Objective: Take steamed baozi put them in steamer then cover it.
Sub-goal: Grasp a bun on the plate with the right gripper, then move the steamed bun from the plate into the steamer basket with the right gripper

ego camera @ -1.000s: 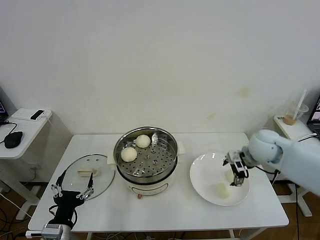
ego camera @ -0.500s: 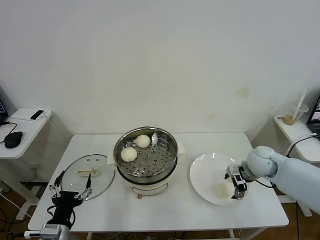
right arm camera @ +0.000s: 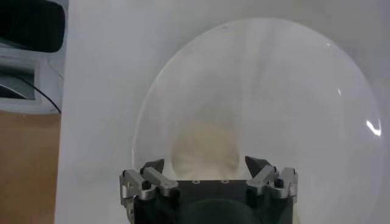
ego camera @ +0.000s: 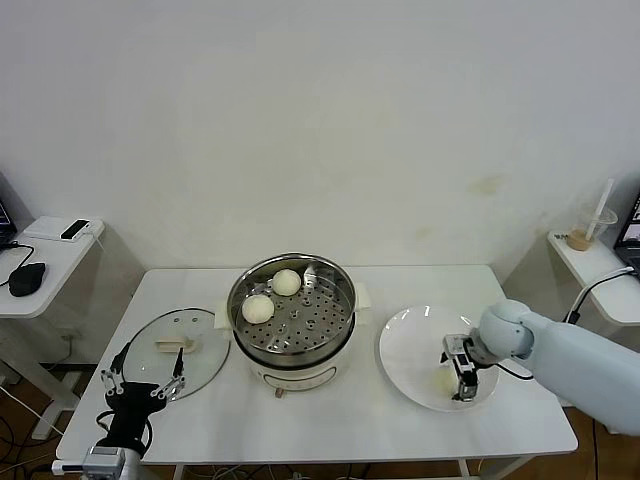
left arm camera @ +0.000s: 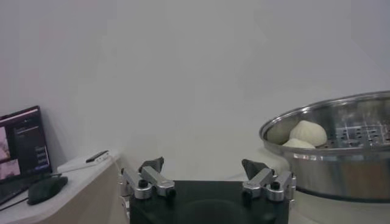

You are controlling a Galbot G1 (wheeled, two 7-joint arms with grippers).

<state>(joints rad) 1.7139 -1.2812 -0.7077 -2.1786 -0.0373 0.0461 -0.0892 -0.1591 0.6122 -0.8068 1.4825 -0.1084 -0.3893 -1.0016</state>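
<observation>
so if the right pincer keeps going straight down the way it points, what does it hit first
The right pincer points down at a round cream-white bun lying on the flat white plate; it would likely meet that bun first, between its open fingers.

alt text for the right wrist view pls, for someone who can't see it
The right gripper hangs over a white plate, its open fingers either side of a cream-white bun lying on the plate. The plate sits on a white table, whose edge shows on one side.
</observation>
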